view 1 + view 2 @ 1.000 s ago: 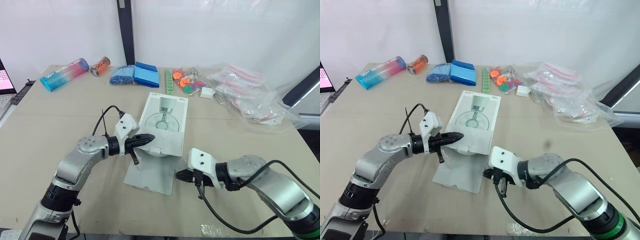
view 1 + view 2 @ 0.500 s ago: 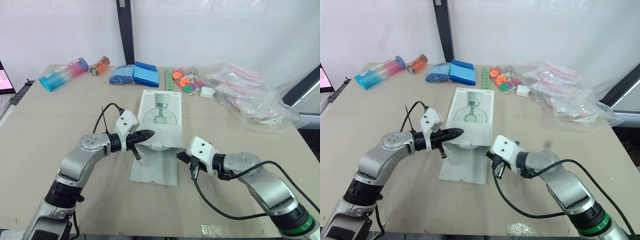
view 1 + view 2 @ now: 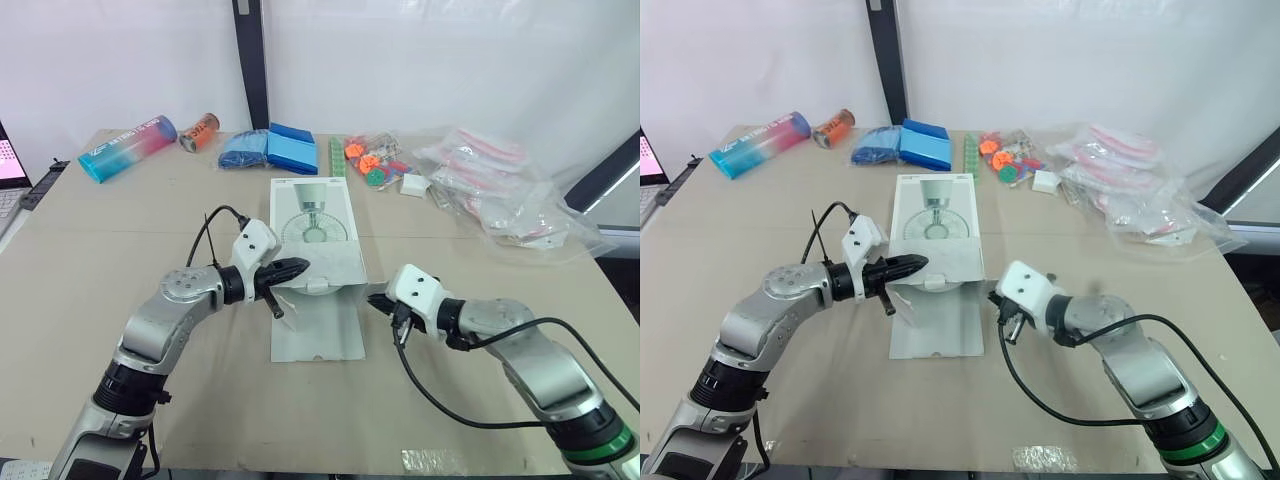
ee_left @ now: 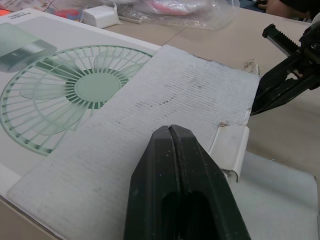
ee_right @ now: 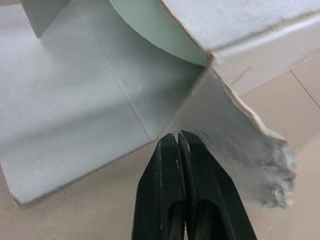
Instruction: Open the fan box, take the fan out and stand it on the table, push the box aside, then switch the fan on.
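The white fan box [image 3: 312,228], with a fan picture on top, lies flat mid-table, its long side pointing away from me. Its outer lid [image 3: 318,332] is folded down flat on the table toward me. My left gripper [image 3: 303,267] is shut, its tips resting on the corrugated inner flap [image 4: 165,100] at the box's near end. My right gripper [image 3: 373,299] is shut too, its tips touching the torn side flap [image 5: 235,140] at the near right corner. A pale green curved surface [image 5: 150,30] shows inside the opening.
Along the far edge lie a pink-blue tube [image 3: 128,148], an orange can [image 3: 201,132], blue packs [image 3: 270,148], a green strip [image 3: 338,163], a bag of coloured toys [image 3: 372,160], a small white box [image 3: 415,184] and plastic bags [image 3: 500,190]. A laptop [image 3: 8,165] sits at the left.
The box has turned to lie square to me, its open lid swinging right. My right gripper moved away from me along the box's right corner. The left gripper has barely moved.
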`<state>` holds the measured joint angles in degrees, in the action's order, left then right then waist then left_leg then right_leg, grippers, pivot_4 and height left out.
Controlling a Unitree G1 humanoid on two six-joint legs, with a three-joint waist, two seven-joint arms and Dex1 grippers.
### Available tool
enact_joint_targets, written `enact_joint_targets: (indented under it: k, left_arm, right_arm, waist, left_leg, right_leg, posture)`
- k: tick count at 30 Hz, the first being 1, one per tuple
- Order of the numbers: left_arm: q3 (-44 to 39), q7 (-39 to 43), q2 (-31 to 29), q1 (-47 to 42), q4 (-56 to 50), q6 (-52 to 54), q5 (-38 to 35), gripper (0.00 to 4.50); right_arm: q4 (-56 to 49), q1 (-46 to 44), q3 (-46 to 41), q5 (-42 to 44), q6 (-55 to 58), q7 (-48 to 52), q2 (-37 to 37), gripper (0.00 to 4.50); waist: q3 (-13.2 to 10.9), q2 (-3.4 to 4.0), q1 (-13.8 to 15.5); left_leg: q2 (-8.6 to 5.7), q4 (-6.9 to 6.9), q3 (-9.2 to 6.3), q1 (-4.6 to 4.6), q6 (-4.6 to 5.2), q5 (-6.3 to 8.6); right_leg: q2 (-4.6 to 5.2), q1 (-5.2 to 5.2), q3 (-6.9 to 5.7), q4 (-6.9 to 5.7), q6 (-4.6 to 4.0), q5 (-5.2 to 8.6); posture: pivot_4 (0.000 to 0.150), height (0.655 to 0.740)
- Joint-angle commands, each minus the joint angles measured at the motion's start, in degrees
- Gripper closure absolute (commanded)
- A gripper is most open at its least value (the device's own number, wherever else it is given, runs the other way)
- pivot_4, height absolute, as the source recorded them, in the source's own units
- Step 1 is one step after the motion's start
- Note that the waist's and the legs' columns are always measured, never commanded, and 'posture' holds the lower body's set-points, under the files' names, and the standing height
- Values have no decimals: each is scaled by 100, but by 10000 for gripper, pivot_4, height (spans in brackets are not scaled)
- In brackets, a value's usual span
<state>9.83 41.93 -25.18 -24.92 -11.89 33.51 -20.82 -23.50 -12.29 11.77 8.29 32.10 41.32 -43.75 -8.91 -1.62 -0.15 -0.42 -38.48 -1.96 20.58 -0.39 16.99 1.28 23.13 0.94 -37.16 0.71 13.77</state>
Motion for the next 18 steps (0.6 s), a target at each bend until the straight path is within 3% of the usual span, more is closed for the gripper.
enact_joint_targets:
  k: [1, 18]
  left_arm:
    - [57, 12, -10, 30, 26, 19, 81, 45000]
    - [152, 0, 39, 41, -27, 26, 110, 45000]
  right_arm:
    - [-33, -37, -246, -45, -141, 5, -22, 44358]
    - [341, -277, 33, -488, -741, -125, 580, 44358]
  waist:
    - [0, 0, 0]
    - [0, 0, -1]
  left_leg:
    - [0, 0, 1, 0, 0, 0]
    - [1, 0, 2, -1, 0, 0]
  right_leg:
    - [0, 0, 1, 0, 0, 0]
    - [0, 0, 2, 0, -2, -1]
  posture:
    - [1500, 7400]
    - [1500, 7400]
